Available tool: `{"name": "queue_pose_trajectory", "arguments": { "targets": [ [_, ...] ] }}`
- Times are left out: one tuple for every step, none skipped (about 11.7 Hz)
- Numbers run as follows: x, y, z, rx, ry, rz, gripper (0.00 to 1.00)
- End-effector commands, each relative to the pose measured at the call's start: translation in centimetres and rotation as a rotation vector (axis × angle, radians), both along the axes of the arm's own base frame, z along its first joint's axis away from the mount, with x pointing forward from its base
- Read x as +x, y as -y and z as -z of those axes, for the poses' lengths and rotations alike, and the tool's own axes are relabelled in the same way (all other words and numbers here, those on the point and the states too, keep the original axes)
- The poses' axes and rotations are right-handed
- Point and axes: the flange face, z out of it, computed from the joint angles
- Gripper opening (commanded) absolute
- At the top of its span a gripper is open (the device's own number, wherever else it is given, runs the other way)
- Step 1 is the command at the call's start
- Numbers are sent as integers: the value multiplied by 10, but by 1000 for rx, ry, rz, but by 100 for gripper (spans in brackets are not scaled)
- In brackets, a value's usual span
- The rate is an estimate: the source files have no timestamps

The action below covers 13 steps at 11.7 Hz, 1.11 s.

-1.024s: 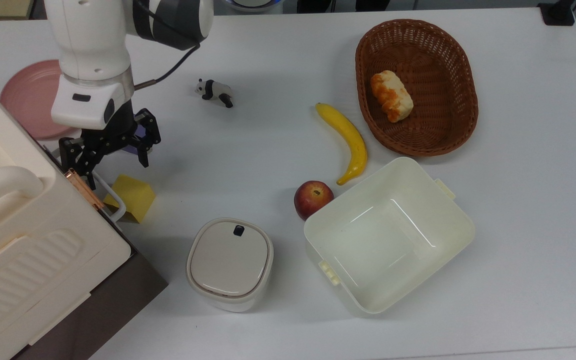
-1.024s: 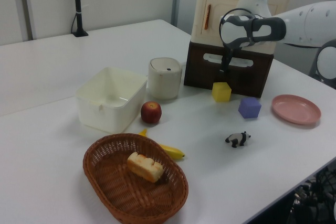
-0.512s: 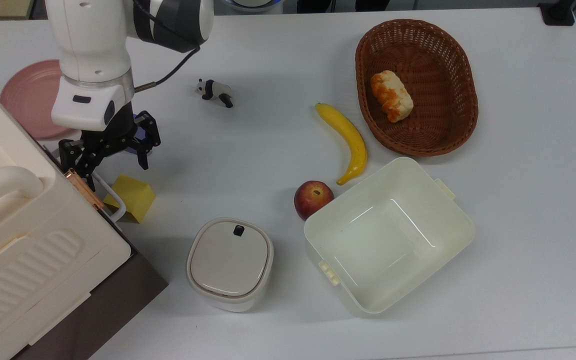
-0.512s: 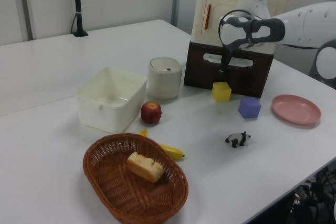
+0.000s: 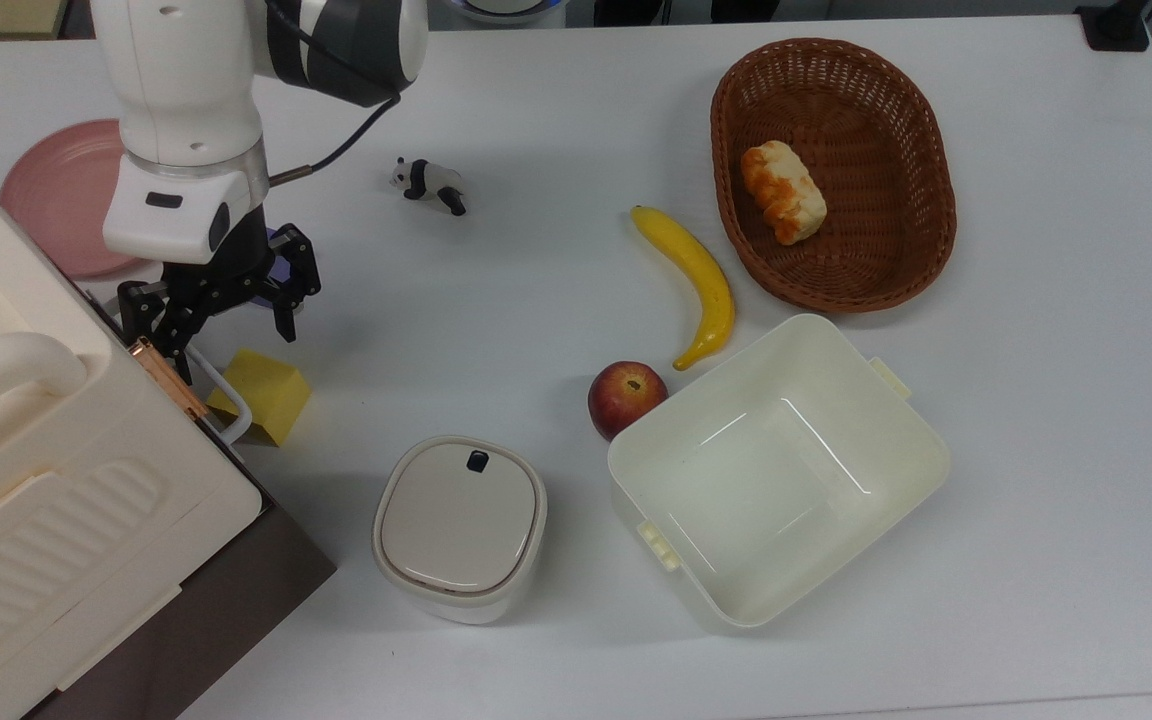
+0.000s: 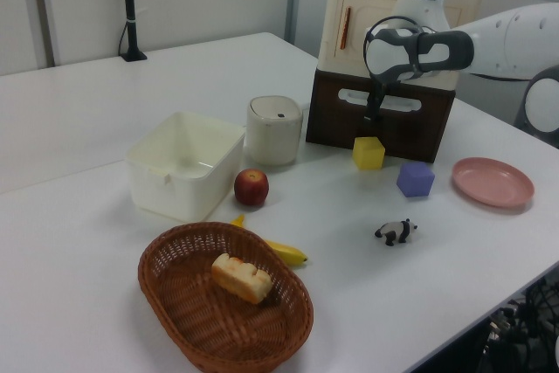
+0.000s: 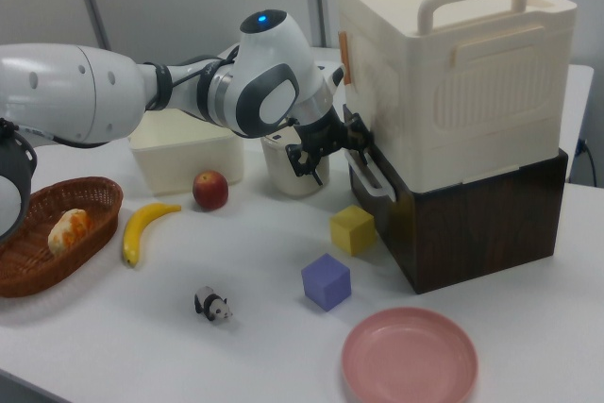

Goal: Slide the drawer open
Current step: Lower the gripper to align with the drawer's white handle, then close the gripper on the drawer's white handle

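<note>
The drawer is the dark brown base under a cream ribbed case at the top view's left. Its front panel sits flush, with a white loop handle sticking out. My gripper is open and hangs just in front of the handle's upper end. One black finger is close beside the handle and the case's corner. In the right view my gripper points at the handle, with the handle's bar between its fingers.
A yellow block lies right by the handle, and a purple block and pink plate are near my arm. Further out are a toy panda, lidded pot, apple, banana, white tub and basket.
My gripper has stayed still. The drawer and the other objects have not moved.
</note>
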Motion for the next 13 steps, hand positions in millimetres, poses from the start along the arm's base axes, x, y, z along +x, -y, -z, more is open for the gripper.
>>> {"name": "queue_pose_trajectory", "arguments": {
  "targets": [
    [5, 1, -1, -21, 18, -18, 87],
    [5, 1, 0, -19, 17, -18, 78],
    [5, 1, 0, -18, 17, -15, 65],
    [5, 1, 0, -18, 17, -15, 59],
    [5, 1, 0, -18, 19, -14, 57],
    [7, 2, -5, -18, 30, -10, 57],
    [7, 2, -5, -18, 30, -10, 58],
    [7, 3, -5, -16, 31, -7, 58],
    [7, 5, -5, -16, 31, -5, 58],
    [6, 10, -6, -17, 32, 3, 58],
    [6, 11, -8, -20, 34, -1, 56],
    [6, 11, -9, -21, 35, -4, 52],
    [6, 11, -9, -21, 36, -3, 51]
  ]
}}
